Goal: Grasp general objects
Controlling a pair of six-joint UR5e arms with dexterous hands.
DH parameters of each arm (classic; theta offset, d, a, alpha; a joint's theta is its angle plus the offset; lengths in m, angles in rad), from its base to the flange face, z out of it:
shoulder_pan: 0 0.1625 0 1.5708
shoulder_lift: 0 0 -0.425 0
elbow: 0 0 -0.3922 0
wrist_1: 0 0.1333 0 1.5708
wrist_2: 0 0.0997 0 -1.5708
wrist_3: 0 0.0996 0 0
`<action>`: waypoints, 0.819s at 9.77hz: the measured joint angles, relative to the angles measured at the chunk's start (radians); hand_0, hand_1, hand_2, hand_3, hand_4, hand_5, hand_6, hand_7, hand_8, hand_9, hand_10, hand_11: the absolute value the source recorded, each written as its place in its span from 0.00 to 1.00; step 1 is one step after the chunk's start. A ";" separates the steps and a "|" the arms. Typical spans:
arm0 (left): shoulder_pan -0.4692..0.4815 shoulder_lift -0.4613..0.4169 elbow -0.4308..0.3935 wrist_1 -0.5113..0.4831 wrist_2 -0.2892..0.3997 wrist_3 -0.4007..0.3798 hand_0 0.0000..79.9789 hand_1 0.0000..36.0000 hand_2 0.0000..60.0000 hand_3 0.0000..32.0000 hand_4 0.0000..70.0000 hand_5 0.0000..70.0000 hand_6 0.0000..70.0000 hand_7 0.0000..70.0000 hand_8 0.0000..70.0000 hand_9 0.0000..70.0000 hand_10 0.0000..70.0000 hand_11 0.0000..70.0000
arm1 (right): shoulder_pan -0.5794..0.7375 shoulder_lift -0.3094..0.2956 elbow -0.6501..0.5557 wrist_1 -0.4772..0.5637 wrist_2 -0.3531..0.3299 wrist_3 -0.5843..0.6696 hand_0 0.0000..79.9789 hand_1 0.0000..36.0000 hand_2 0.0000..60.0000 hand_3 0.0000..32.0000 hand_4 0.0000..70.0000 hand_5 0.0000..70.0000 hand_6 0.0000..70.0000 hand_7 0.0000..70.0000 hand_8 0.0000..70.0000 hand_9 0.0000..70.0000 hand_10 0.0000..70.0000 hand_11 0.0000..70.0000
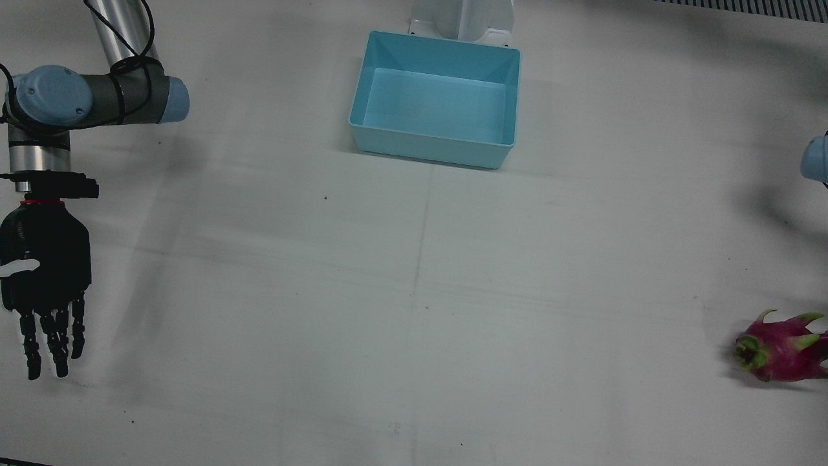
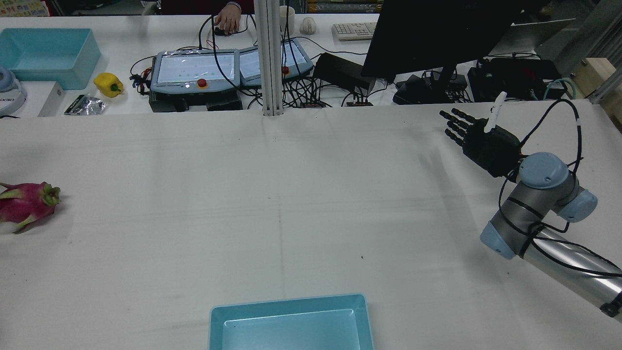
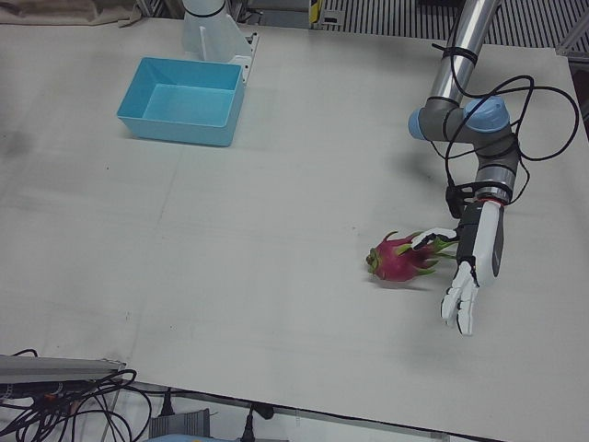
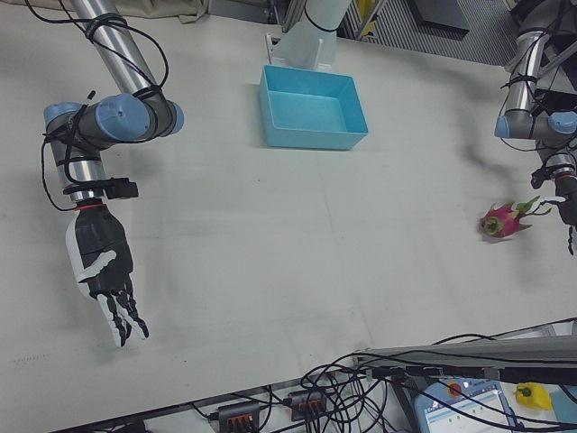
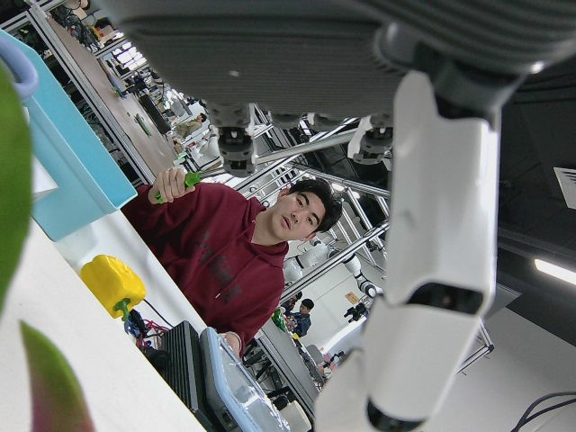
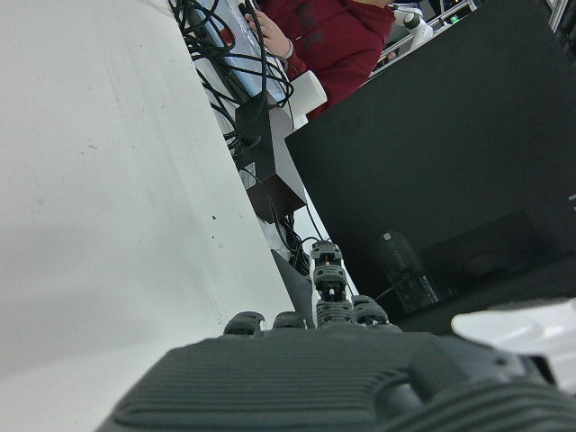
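Observation:
A pink dragon fruit [image 3: 402,258] with green leaf tips lies on the white table near the edge on my left arm's side; it also shows in the front view [image 1: 783,346], the rear view [image 2: 26,201] and the right-front view [image 4: 505,221]. My left hand [image 3: 477,262] is open, fingers stretched out, right beside the fruit; its thumb reaches over the leaf tips. I cannot tell if it touches them. My right hand [image 1: 45,278] is open and empty, far off at the other side of the table [image 2: 481,138].
A light blue bin [image 1: 430,149] stands empty at the table's middle near the pedestals, and shows in the rear view [image 2: 291,301]. Beyond the far edge is the operators' desk with a yellow pepper [image 2: 109,83], another blue bin [image 2: 46,58], pendants and cables.

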 measured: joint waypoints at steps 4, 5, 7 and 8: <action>-0.009 0.006 -0.059 0.076 0.008 -0.061 1.00 1.00 0.60 0.00 0.11 0.00 0.00 0.00 0.00 0.00 0.00 0.00 | 0.000 0.000 0.001 0.000 0.000 0.000 0.00 0.00 0.00 0.00 0.00 0.00 0.00 0.00 0.00 0.00 0.00 0.00; -0.009 0.006 -0.060 0.078 0.008 -0.063 1.00 1.00 0.61 0.00 0.11 0.00 0.00 0.00 0.00 0.00 0.00 0.00 | 0.000 0.000 0.001 0.000 0.000 0.000 0.00 0.00 0.00 0.00 0.00 0.00 0.00 0.00 0.00 0.00 0.00 0.00; -0.010 0.006 -0.062 0.081 0.009 -0.066 1.00 1.00 0.44 0.00 0.11 0.00 0.00 0.00 0.00 0.00 0.00 0.00 | 0.000 0.000 0.001 0.000 0.000 0.000 0.00 0.00 0.00 0.00 0.00 0.00 0.00 0.00 0.00 0.00 0.00 0.00; -0.011 0.006 -0.062 0.081 0.009 -0.066 1.00 1.00 0.58 0.00 0.11 0.00 0.00 0.00 0.00 0.00 0.00 0.00 | 0.000 0.000 0.001 0.000 0.000 0.000 0.00 0.00 0.00 0.00 0.00 0.00 0.00 0.00 0.00 0.00 0.00 0.00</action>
